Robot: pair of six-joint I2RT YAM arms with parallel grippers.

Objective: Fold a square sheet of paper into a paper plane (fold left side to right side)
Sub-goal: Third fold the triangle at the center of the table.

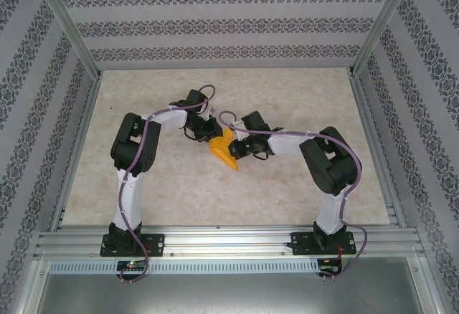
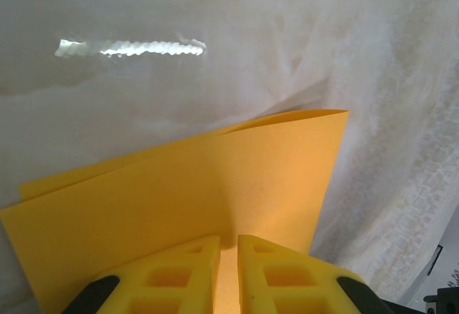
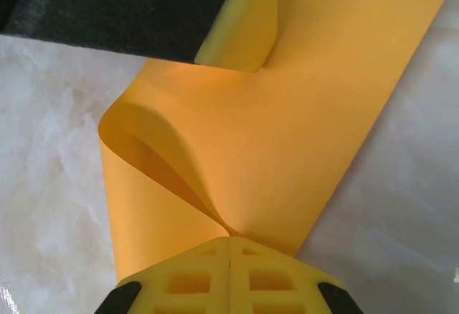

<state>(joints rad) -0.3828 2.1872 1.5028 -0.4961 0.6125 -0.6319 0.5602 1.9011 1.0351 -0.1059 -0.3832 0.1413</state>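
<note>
You have both tools on the orange sheet of paper (image 1: 224, 150), which lies near the middle of the bench (image 1: 301, 99), between the two arms in the top view. From up there the sheet reads as a narrow orange shape, its lower tip pointing toward the arm bases, with the left tool (image 1: 206, 132) at its upper left and the right tool (image 1: 238, 146) just beside its right edge.

In your left wrist view, the left tool (image 2: 229, 246) has its fingers (image 2: 183, 271) drawn close together with a thin slit between them. The sheet (image 2: 215, 178) runs into that slit, and the tool is resting on the paper. The paper is doubled over here: two layers show, with a second edge peeking out along the upper left, and the far right corner stands clear of the pale bench (image 2: 143, 92).

In your right wrist view, the right tool (image 3: 229, 246) is fully closed, fingers (image 3: 276, 278) pressed together, with the sheet (image 3: 301, 106) gathered into a pinch at their tips. From that pinch the paper fans away, a loose curved fold bulging to the left and the left tool's yellow fingertip on it at the top. A dark blurred shape (image 3: 107, 6) covers the upper left corner; it is part of the left tool. The marbled bench (image 3: 50, 170) shows on either side of the paper.
</note>
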